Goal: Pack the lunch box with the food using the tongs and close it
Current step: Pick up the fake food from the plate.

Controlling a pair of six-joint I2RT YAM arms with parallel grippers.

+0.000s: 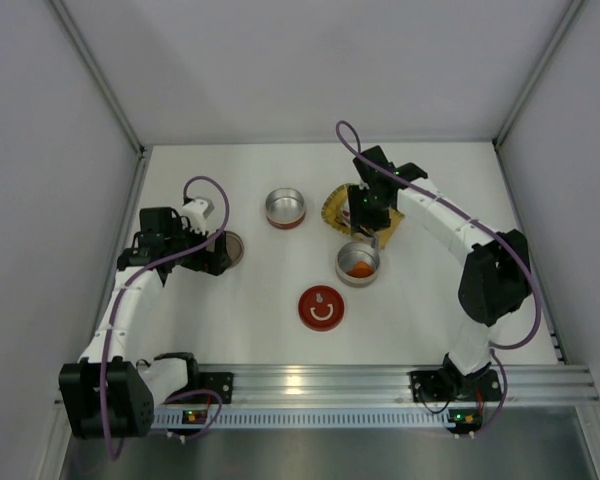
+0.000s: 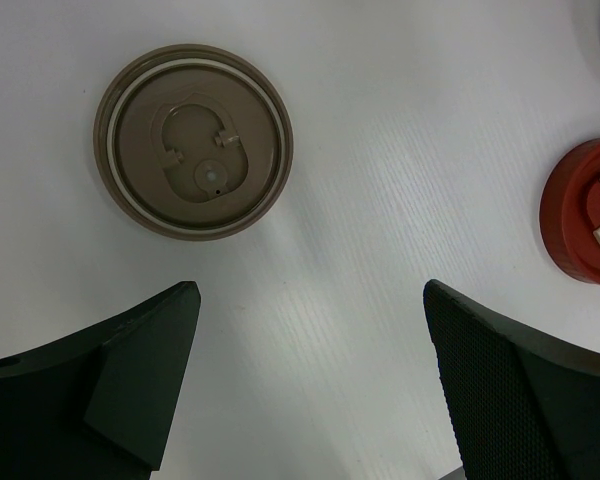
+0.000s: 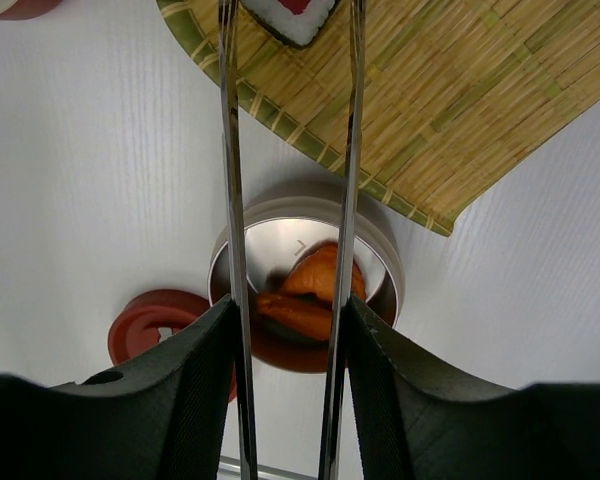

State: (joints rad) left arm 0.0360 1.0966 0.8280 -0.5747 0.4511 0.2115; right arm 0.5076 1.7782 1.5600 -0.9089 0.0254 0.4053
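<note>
Top: high above near edge, down on whole table (image 1: 260, 290). Left wrist: close, straight down. Right wrist: close, down along tongs (image 3: 231, 200). Shared by all: red lid (image 1: 321, 307).

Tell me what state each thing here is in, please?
left tool, open, empty.
right tool, shut on the tongs.
tongs, held, arms apart either side of the white piece.
white piece, lying on the woven tray.
near tin, uncovered, orange chunks inside.
far tin, uncovered, empty.
red lid, off, flat on the table.
brown lid, off, flat on the table.
</note>
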